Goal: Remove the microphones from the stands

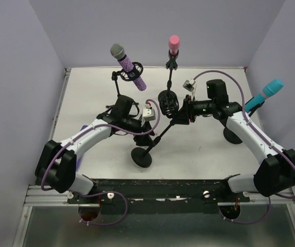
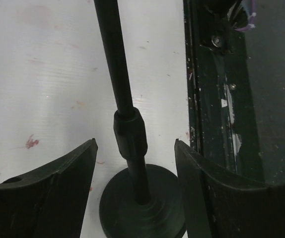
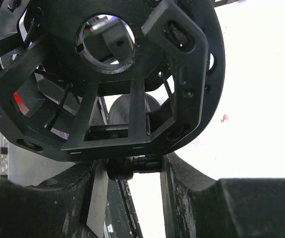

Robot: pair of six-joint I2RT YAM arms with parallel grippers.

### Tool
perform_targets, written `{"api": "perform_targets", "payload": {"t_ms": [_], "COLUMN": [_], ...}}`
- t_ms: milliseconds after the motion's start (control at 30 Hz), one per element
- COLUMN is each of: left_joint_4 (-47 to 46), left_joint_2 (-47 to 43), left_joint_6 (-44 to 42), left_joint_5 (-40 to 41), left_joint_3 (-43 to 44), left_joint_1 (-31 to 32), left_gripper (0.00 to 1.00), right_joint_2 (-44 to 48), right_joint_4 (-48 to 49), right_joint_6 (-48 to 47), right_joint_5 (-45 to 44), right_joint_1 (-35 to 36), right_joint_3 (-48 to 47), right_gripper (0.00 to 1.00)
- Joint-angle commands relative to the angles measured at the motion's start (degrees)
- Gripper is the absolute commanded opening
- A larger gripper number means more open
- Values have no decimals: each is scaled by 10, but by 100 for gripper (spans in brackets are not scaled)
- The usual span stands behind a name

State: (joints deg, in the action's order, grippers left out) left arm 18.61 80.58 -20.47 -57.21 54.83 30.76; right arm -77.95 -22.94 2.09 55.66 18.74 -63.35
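Observation:
A black stand leans tilted at mid-table, its round base (image 1: 141, 157) on the table and its pole (image 1: 160, 136) rising to the right. At its top is a black cage mount (image 1: 168, 103) whose ring (image 3: 182, 74) holds no microphone. My right gripper (image 1: 184, 114) is shut on the knob joint (image 3: 132, 166) just under that mount. My left gripper (image 1: 157, 129) is open astride the pole (image 2: 117, 74), with both fingers clear of it and the base (image 2: 142, 206) below. A purple glitter microphone (image 1: 128, 66), a pink one (image 1: 173, 45) and a teal one (image 1: 265, 92) sit in other stands.
The purple microphone's stand is at the back left, the pink one's at the back centre, and the teal one's base (image 1: 233, 136) lies by my right arm. The black rail of the table's near edge (image 2: 217, 124) runs close to the tilted stand's base.

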Motion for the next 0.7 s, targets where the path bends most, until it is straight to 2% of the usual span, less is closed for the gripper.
{"api": "perform_targets", "payload": {"t_ms": [0,133,200,233,433,500,600,667], "left_joint_4": [3,-80,-104,-99,-23,-17,-10,-13], "left_joint_2": [25,41,49,53,69,71,60,37], "left_joint_6": [-10,49,62,56,-47,-54,-50,-34], "left_joint_5": [-98,-94,-84,-78,-53,-46,-22,0], "left_joint_3": [-1,-8,-6,-3,15,12,16,17], "left_joint_1": [-1,3,8,12,45,47,48,50], "left_gripper": [71,67,58,50,33,28,5,0], "right_joint_2": [6,12,15,17,21,19,16,10], "right_joint_4": [13,10,10,10,12,18,36,40], "right_joint_6": [-60,-57,-53,-53,-45,-38,-4,32], "right_joint_5": [-10,-12,-11,-12,-19,-23,-37,-63], "right_joint_1": [-1,-2,0,-1,0,-1,0,-1], "right_joint_3": [2,3,4,5,4,3,2,-2], "right_gripper": [1,1,1,1,1,1,1,1]}}
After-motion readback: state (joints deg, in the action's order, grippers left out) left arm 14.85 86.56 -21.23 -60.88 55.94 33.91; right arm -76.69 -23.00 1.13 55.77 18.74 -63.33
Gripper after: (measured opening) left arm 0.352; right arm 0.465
